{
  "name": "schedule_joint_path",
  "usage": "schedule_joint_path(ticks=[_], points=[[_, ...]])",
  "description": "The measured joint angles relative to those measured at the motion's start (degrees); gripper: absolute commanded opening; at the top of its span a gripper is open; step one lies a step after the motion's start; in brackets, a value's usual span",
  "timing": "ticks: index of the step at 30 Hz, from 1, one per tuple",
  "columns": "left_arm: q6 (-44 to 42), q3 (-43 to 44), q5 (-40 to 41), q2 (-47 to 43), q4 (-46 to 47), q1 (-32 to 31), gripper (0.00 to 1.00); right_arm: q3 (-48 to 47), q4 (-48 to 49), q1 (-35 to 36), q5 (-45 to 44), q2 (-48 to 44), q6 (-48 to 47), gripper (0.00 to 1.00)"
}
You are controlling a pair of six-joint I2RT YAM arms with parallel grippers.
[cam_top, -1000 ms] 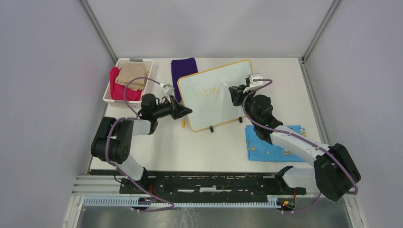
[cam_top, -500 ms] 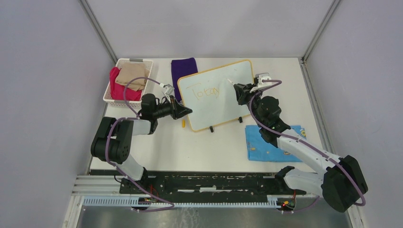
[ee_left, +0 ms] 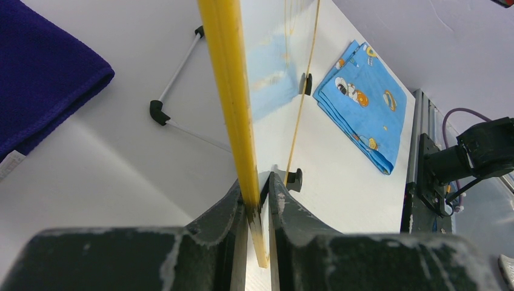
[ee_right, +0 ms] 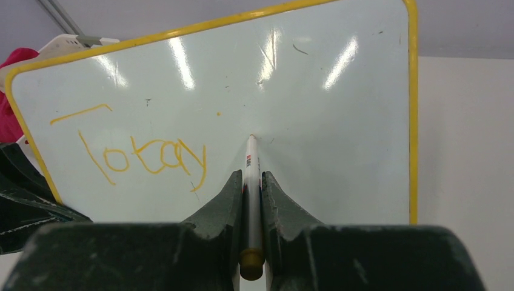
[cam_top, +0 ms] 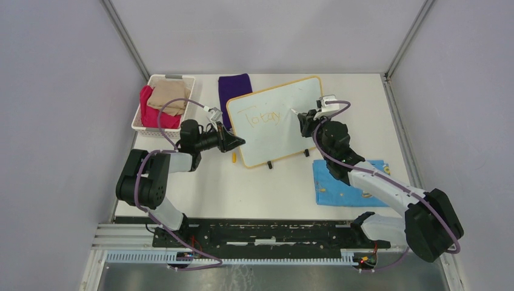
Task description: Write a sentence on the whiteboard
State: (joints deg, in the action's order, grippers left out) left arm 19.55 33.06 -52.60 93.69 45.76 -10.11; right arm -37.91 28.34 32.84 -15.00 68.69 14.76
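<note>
Whiteboard (cam_top: 276,124) stands propped at a tilt at back-centre of the worktop (cam_top: 267,188), between the purple cloth (cam_top: 234,88) and the blue cloth (cam_top: 347,182). Your left claw (cam_top: 237,142) is clenched on its yellow frame at the lower left edge; the wrist view shows the fingers (ee_left: 227,212) pinching the frame from both sides. Your right claw (cam_top: 302,119) is grasping the marker (ee_right: 252,173), its tip aimed at the board face to the right of the writing; contact cannot be told. Sentence (ee_right: 145,159): one orange word so far, apparently "Today", at upper left.

Step in hand, by my judgement: first word done, pen placed for the next stroke. The next move calls for light pressure, short strokes, and your left claw steadying the board.

One second ago the tip sat just beside the last letter. It now sits further right, and slightly lower than half a second ago. Writing and left arm are unchanged.
</note>
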Motion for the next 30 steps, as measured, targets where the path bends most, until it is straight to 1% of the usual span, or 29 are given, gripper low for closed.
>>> schedule_joint_path(ticks=[13,22,30], points=[[0.0,0.0,0.0,0.0,-0.1,-0.2,0.02,-1.7,0.5,0.0,-1.4,2.4,-0.5,0.0],[0.0,0.0,0.0,0.0,-0.2,-0.5,0.02,-2.1,1.1,0.0,1.2,3.3,-0.2,0.0],[0.0,0.0,0.0,0.0,-0.2,-0.5,0.02,0.3,1.4,0.0,1.6,2.1,0.2,0.0]])
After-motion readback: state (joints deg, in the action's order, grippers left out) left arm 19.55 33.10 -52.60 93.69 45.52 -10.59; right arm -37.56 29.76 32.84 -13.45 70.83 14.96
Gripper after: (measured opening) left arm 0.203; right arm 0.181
